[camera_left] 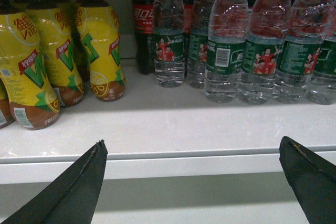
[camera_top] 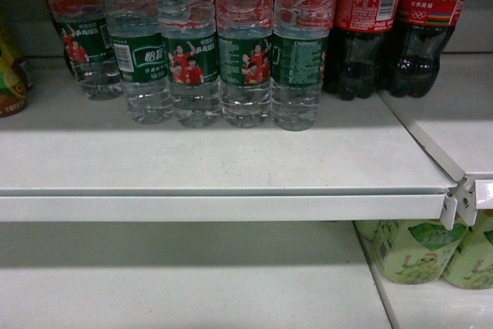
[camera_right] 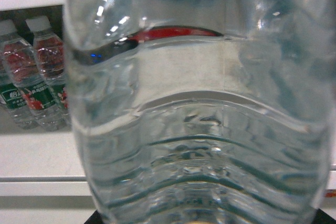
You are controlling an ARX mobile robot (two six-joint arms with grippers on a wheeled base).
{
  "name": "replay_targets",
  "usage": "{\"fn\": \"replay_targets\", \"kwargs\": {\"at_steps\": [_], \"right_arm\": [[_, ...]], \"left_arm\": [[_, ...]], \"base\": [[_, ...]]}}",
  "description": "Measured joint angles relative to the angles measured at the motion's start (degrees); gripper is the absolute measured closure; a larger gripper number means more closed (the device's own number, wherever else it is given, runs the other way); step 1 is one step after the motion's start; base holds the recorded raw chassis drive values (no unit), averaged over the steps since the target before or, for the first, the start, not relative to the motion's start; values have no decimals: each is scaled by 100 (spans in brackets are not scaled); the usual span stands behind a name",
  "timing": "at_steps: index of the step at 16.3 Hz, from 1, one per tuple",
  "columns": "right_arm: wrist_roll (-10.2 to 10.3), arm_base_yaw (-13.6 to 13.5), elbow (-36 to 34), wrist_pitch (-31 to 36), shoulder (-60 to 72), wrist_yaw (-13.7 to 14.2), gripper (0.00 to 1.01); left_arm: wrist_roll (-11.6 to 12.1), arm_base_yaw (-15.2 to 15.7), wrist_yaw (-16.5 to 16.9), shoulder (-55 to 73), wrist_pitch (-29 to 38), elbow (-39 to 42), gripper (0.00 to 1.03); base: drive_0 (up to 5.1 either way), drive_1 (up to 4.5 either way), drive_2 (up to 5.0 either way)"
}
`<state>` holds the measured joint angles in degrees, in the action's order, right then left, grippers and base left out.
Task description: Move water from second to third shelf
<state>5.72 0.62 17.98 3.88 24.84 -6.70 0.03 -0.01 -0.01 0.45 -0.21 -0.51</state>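
Note:
Several water bottles [camera_top: 245,52] with dark green labels stand in a row at the back of the white shelf [camera_top: 223,206] in the head view. They also show in the left wrist view as a row of water bottles [camera_left: 262,51]. One clear ribbed water bottle [camera_right: 199,129] fills the right wrist view, very close to the camera. My right gripper [camera_right: 205,220] is shut on it, with only dark finger corners showing at the bottom edge. My left gripper [camera_left: 192,148] hangs open in front of the shelf edge, holding nothing. Neither gripper shows in the head view.
Dark cola bottles [camera_top: 385,28] with red labels stand to the right of the water. Yellow lemon tea bottles [camera_left: 52,56] stand at the left. Green grape drink packs [camera_top: 420,252] sit on the lower shelf at right. A bracket [camera_top: 458,198] joins two shelf boards.

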Motion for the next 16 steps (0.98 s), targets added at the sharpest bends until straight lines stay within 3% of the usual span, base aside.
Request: {"fn": "replay_targets", "kwargs": {"at_steps": [16], "right_arm": [[2,20,0,-76,-107,46,60]], "left_arm": [[0,0,0,0,0,0,5]], "base": [[0,0,0]]}}
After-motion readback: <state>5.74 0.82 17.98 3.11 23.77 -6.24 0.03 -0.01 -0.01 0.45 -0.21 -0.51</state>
